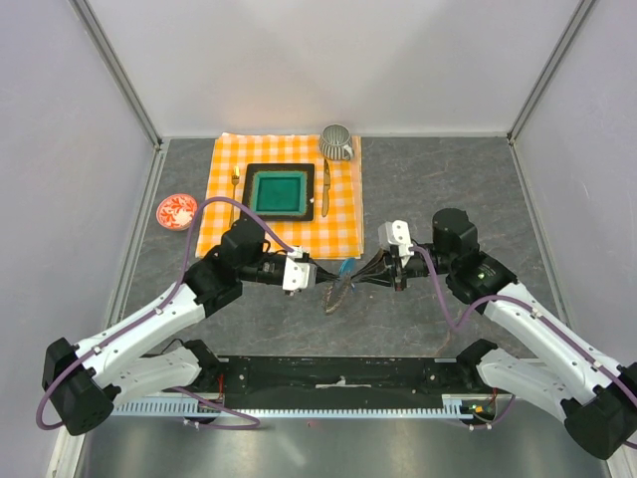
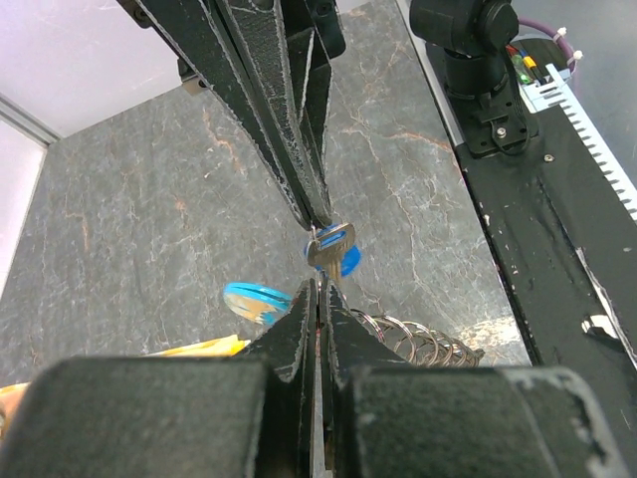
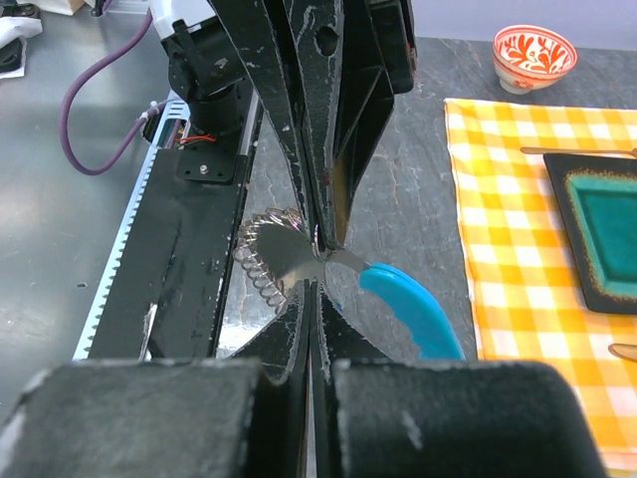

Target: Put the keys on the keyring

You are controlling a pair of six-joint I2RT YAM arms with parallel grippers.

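While both arms reach in over the middle of the grey bench (image 1: 448, 179), we read the scene from the left. A red patterned bowl (image 1: 177, 211) sits near the left wall. Beside it lies an orange checked cloth (image 1: 224, 164) carrying a green square plate (image 1: 279, 191), with a gold fork (image 1: 235, 184) on the plate's left, a gold knife (image 1: 324, 191) on its right and a ribbed cup (image 1: 336, 141) at the cloth's far right corner. Just in front of the cloth, the left end effector (image 1: 320, 277) points to the right with its fingers pressed fully together. Its tip meets a silvery key (image 2: 331, 247) that carries a curved blue tag (image 3: 408, 309). The right end effector (image 1: 366, 282), equally closed, comes in from the opposite side, and its tip touches the same key. We cannot tell which of the two actually grips the key. The keyring (image 2: 418, 344), a coil of silvery wire, sits just beside the key on the side towards the arm bases, between the two tips. We cannot tell whether the key is threaded onto it.
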